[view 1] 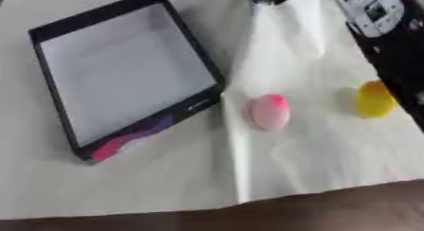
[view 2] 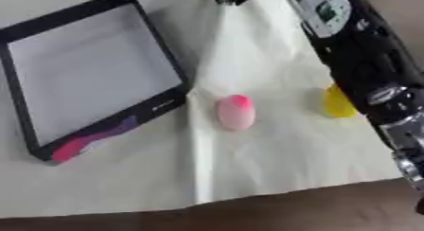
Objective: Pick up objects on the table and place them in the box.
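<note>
Right eye view is crossed along its right side by the robot's right arm (view 2: 364, 69), black with silver joints, but only part of the right hand shows at the top edge of both views, so whether its fingers are open or curled cannot be told; nothing is seen to be held. No left hand is shown.

A yellow object (view 1: 374, 99) lies just beside the arm, partly hidden by it in the right eye view. A pink egg-shaped object (view 1: 270, 111) rests further towards the box (view 1: 195, 45), close to the box's near corner. The box, black-rimmed with a pale floor, appears empty.

Both objects look rounded and may roll if nudged by the arm.

A cream sheet (view 1: 314, 149), creased, covers the table; dark surface is visible beyond its near edge.
</note>
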Available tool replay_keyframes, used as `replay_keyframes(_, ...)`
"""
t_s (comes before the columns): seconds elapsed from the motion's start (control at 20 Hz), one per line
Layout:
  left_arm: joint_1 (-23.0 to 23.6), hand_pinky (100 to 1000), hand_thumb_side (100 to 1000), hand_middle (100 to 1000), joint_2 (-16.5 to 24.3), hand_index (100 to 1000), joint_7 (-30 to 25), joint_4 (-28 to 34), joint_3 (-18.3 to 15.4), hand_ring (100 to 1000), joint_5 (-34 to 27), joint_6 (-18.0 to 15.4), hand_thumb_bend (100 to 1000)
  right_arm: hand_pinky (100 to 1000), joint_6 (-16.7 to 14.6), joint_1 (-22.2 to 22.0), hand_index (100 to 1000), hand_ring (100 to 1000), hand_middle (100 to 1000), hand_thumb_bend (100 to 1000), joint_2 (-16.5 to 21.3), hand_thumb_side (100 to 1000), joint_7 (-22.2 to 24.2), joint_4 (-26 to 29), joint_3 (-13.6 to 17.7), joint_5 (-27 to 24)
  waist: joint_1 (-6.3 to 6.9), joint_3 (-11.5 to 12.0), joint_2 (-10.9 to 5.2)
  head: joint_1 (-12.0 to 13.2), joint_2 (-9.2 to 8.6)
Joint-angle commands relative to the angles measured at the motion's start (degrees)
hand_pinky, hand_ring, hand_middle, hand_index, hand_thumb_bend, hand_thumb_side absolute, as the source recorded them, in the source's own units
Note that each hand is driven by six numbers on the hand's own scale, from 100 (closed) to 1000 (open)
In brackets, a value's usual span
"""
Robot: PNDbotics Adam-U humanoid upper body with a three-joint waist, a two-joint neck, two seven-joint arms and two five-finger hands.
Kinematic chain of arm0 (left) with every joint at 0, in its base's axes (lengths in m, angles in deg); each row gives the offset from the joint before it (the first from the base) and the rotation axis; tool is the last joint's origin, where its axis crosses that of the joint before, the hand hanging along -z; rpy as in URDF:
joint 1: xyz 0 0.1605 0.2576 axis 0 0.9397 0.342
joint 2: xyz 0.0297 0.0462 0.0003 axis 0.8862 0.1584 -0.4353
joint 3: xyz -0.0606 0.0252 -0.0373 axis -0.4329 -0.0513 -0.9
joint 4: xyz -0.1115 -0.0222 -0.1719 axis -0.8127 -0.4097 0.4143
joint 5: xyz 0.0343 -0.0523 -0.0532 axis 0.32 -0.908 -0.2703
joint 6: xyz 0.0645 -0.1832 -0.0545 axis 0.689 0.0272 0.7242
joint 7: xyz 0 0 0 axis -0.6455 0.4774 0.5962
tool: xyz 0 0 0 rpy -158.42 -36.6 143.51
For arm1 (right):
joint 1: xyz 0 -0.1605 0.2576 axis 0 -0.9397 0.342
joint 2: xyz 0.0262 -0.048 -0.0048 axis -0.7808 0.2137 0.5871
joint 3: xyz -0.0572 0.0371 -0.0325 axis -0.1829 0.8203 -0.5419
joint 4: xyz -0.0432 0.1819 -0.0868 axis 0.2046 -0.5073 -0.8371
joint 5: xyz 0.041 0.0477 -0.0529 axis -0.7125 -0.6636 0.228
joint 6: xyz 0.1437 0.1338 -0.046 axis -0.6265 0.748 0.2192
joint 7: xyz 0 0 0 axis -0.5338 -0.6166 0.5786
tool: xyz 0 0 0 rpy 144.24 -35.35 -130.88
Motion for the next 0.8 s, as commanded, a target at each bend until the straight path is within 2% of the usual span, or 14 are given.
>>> replay_keyframes(0.05,-0.56,731,614,792,1.34,837,-0.16,1.04,-0.23,593,0.14,0.03,331,889,0.27,0.96,766,762,775,110,1.88,176,0.44,0.85,0.67,-0.27,0.52,-0.06,-2.45,0.02,-0.33)
replay_keyframes(0.5,-0.48,731,614,791,1.32,837,-0.12,1.01,-0.25,592,0.12,0.02,329,856,0.59,1.33,722,729,679,107,2.12,137,-1.92,1.70,1.19,-0.92,0.47,-0.07,-2.46,0.00,-0.19)
replay_keyframes(0.55,-0.44,732,613,791,1.35,837,-0.08,1.02,-0.29,593,0.13,0.00,329,843,0.64,1.44,709,696,646,103,2.22,125,-2.56,2.10,1.27,-1.16,0.46,-0.06,-2.51,-0.01,-0.14)
replay_keyframes(0.8,-0.63,733,593,792,1.94,838,0.41,1.67,-1.11,598,0.62,-0.41,333,821,-0.09,3.01,662,632,590,123,2.49,101,-5.13,6.74,0.67,-2.37,0.36,0.08,-3.55,-0.49,0.78)
